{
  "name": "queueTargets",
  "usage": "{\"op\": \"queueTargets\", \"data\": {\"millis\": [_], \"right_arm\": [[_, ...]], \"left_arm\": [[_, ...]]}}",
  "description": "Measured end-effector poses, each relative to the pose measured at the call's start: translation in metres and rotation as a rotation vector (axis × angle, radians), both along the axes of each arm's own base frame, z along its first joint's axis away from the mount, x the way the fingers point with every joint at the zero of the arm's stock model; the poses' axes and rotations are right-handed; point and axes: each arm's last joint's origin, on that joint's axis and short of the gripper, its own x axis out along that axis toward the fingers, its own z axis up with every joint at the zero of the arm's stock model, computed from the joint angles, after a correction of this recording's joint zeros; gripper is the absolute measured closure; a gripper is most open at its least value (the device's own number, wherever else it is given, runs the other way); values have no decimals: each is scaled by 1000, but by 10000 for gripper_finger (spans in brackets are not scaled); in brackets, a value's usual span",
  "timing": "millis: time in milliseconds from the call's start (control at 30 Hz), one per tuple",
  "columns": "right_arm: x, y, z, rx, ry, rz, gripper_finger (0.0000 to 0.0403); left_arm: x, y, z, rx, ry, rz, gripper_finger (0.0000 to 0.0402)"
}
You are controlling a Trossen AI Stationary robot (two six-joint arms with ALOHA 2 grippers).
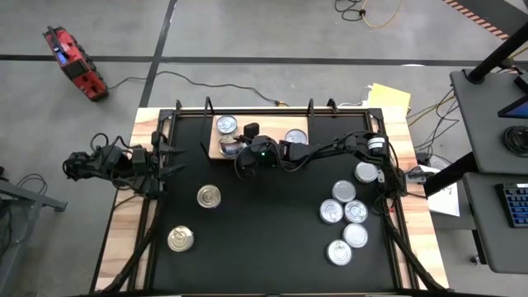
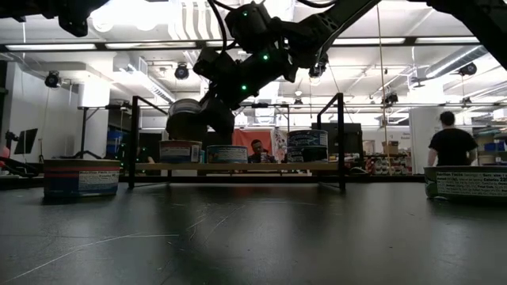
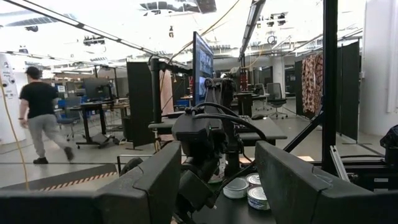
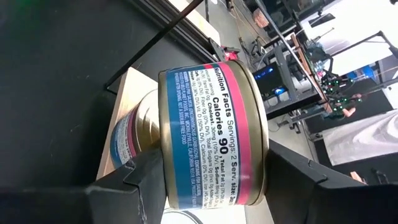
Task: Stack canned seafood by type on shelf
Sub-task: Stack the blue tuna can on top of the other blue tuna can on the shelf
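Note:
The shelf point(image 1: 276, 128) is a light wooden board at the table's far middle. It carries several cans, among them one at its far left point(image 1: 227, 125) and one at its right point(image 1: 295, 136). My right gripper point(image 4: 214, 186) reaches in from the table's right and is shut on a blue-and-pink-labelled can point(image 4: 211, 137). It holds this can just over another can point(image 2: 181, 150) at the shelf's left end. Whether the two cans touch, I cannot tell. My left gripper point(image 3: 214, 180) stands open, with nothing between its fingers, at the table's left edge point(image 1: 169, 161). My right gripper pinches the can between its two flat ends: one finger point(image 4: 292, 174) lies on the lid's edge point(image 4: 264, 149), the other point(image 4: 140, 183) under the bottom's edge point(image 4: 163, 168). The fingers come sloping down from the table's right. The can is held tilted, above the shelf can point(image 4: 134, 134).
Two gold-topped cans point(image 1: 209, 196) point(image 1: 181, 239) lie on the black table at the near left. Several silver-topped cans point(image 1: 344, 213) cluster at the near right. A black frame point(image 2: 342, 142) rises around the table's far side. People stand in the room beyond.

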Motion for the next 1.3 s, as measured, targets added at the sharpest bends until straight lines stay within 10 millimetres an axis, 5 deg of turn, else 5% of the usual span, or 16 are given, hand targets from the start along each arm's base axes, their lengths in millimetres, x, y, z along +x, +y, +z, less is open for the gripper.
{"op": "queueTargets", "data": {"millis": [567,1300], "right_arm": [[0,-1,-1,34,-5,56,188],[-1,-8,-1,135,-51,1,121]], "left_arm": [[0,0,0,1,3,0,212],[0,0,-1,2,8,0,212]]}}
